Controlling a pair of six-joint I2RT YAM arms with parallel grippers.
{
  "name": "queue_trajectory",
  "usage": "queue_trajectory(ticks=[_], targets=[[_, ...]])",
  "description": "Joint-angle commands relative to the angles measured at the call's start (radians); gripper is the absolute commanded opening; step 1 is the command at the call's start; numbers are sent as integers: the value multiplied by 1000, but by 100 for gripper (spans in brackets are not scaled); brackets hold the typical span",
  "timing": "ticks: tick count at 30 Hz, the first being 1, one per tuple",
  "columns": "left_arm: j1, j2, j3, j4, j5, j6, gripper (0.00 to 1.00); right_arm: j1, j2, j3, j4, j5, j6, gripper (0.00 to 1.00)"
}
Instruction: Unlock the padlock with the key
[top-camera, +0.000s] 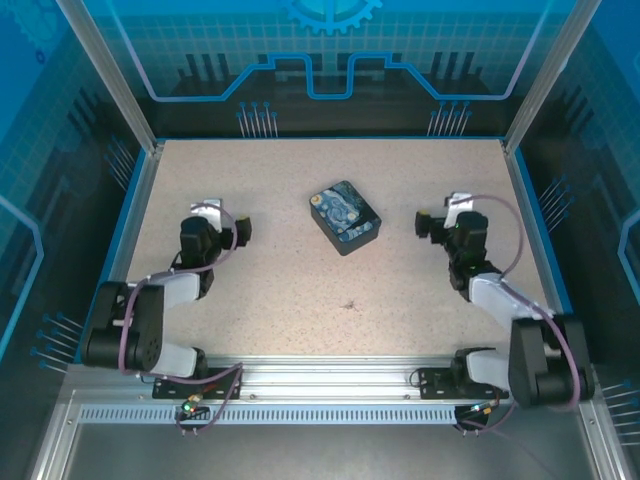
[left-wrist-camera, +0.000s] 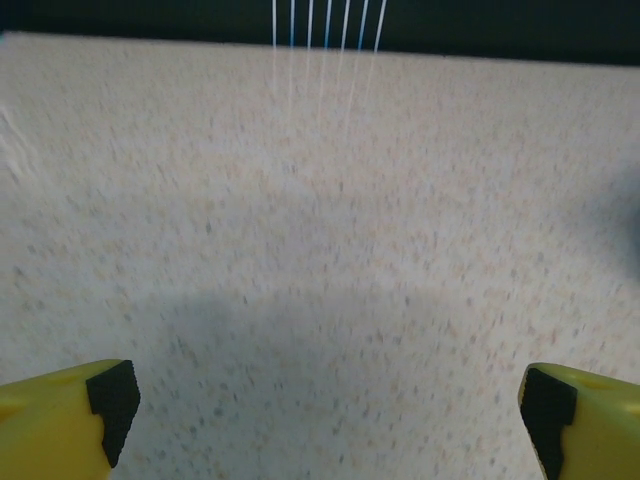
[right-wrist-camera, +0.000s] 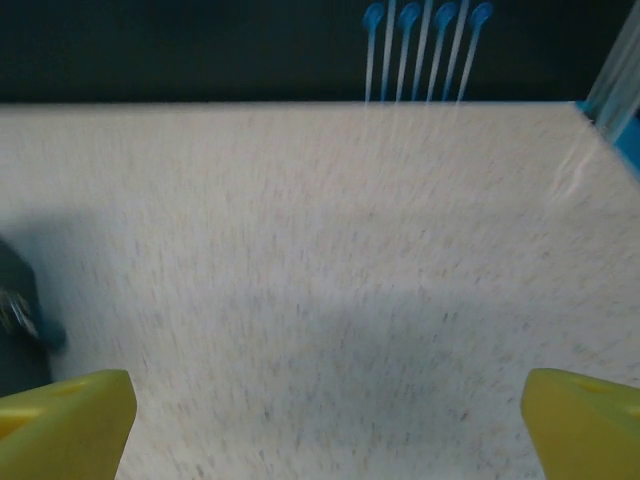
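Note:
The padlock and the key are hidden from me here. A tiny dark speck (top-camera: 352, 303) lies on the table in front of the box, too small to identify. My left gripper (top-camera: 240, 232) hovers over bare table at the left, open wide, its yellow fingers (left-wrist-camera: 60, 415) framing only speckled surface around (left-wrist-camera: 330, 410). My right gripper (top-camera: 426, 222) is right of the box, also open (right-wrist-camera: 330, 420) with nothing between the fingers. A dark shape with a small metallic glint (right-wrist-camera: 15, 318) shows at the left edge of the right wrist view; I cannot tell what it is.
A dark rectangular box with a swirly blue-and-yellow painted lid (top-camera: 345, 217) sits mid-table between the two grippers. The speckled table (top-camera: 300, 280) is bounded by blue rails and enclosure walls. Both wrist views are blurred.

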Motion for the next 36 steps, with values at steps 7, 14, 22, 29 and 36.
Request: queue_trajectory(ticks=[7,14,22,29,36], targets=[[-14,-193,190,-535,-13,-360,99,-52,-106,197,-601,-180,300,100],[-100,-195,290,-829,89,-539,99,-19,52,252,-564,-507,348,100],[-183,-186,289,-834,117,-608,99,84,380,513,-580,-556,395,96],[-208,-122,361,-859,112,-613,99,166,602,664,-632,-488,436,94],[-207,-47,440,-886,120,-580,99,315,566,595,-587,-457,454,92]])
